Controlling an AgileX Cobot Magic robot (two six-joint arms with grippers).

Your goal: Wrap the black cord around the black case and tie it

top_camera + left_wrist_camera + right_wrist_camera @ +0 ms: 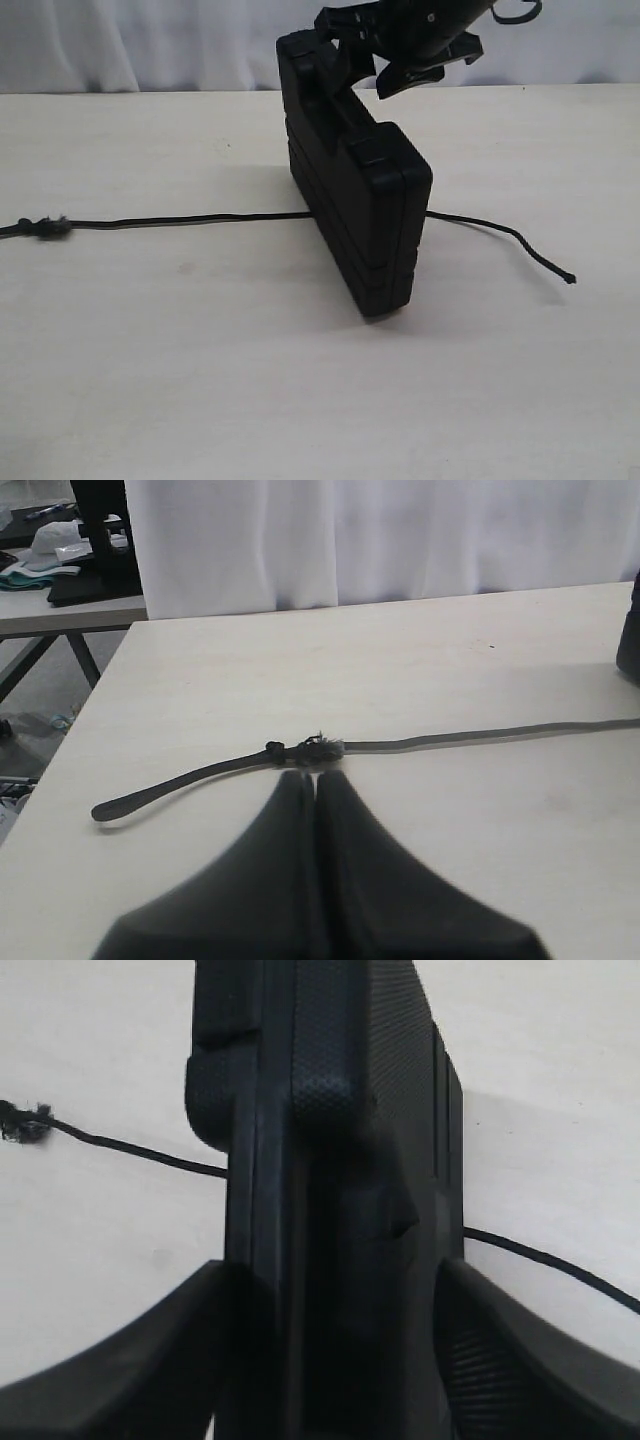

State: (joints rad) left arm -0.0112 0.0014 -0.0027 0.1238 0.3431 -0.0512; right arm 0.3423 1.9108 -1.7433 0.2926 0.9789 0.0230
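A pale wooden table (300,400) stands before a white pleated curtain (150,45), while beyond its far corner, in the left wrist view, a second table (60,615) carries a dark upright stand (95,520) and a heap of light cloths (50,548), above a cluttered floor (30,730).

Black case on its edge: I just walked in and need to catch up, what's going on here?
The case stands on edge on the table, with the cord running under it. The right tool straddles its top, jaws wide; whether it grips is unclear. The left tool is shut, held well above the table. No wrap yet.
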